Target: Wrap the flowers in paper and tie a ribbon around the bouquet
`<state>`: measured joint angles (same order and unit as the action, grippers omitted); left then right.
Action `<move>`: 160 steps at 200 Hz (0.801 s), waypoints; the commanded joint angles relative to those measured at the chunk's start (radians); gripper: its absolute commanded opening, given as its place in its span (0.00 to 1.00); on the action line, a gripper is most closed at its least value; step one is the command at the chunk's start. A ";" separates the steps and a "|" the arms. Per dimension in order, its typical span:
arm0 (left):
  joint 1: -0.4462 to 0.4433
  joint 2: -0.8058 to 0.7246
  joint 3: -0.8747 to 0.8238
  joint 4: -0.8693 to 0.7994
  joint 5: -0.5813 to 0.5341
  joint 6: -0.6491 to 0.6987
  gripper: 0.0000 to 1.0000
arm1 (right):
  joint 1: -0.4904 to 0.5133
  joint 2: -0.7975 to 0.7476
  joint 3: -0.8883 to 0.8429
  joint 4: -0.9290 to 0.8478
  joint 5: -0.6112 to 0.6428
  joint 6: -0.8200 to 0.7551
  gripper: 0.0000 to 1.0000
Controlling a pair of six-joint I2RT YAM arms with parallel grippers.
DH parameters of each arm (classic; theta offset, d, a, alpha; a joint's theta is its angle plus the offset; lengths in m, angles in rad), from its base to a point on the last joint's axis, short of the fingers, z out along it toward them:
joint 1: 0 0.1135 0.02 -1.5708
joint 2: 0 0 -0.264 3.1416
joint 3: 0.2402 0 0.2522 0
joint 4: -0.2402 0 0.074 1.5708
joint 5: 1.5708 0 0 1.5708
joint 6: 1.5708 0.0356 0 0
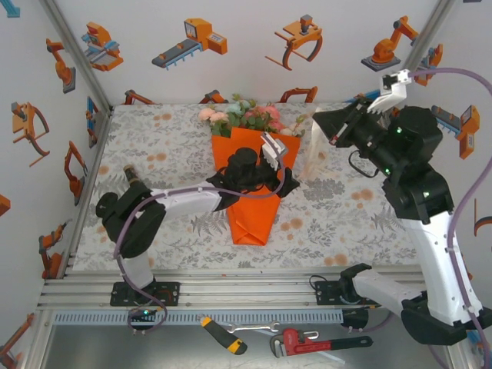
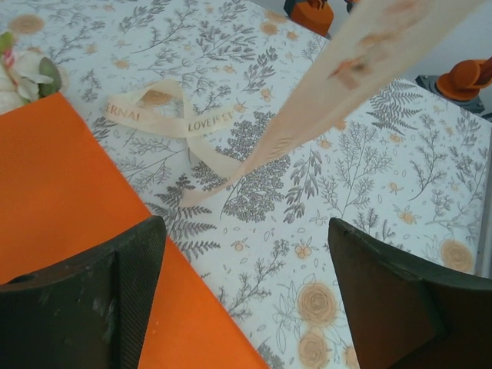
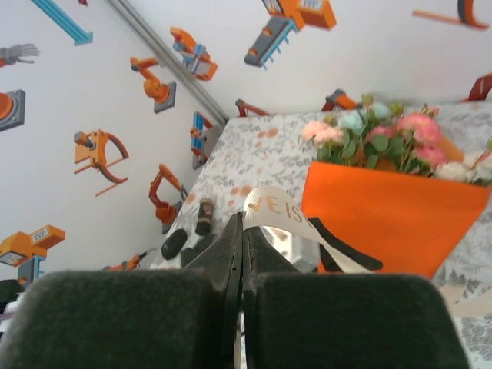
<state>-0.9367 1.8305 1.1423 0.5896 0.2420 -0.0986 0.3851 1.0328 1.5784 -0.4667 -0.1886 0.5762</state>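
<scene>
I reckon tying is in hand: my right gripper (image 3: 241, 223) pinches the ribbon (image 2: 338, 84) right of the bouquet (image 1: 250, 200); the left gripper (image 2: 244, 231), wide and empty, should catch it.

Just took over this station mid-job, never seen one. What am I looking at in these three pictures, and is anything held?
Two robot arms are bolted at the near edge of a cloth-covered table. The overhead picture looks down from behind them; the other two come from a camera on each wrist. On the table lies the bouquet: the flowers wrapped in a cone of orange paper. The right gripper is shut on the cream ribbon, holding one end up while the rest trails on the cloth. The left gripper hovers open above the paper's edge, holding nothing.
</scene>
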 commanded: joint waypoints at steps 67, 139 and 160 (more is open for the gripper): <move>-0.045 0.236 0.154 0.262 0.005 -0.084 0.82 | 0.006 0.109 0.274 -0.072 0.116 -0.126 0.00; -0.046 0.278 0.177 0.252 0.146 -0.122 0.48 | 0.006 0.139 0.284 -0.069 0.083 -0.105 0.00; -0.051 0.291 0.203 0.244 0.188 -0.143 0.30 | 0.006 0.136 0.266 -0.067 0.104 -0.110 0.00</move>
<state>-0.9852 2.0930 1.2957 0.8005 0.3611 -0.2111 0.3851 1.1725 1.8584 -0.5388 -0.0917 0.4770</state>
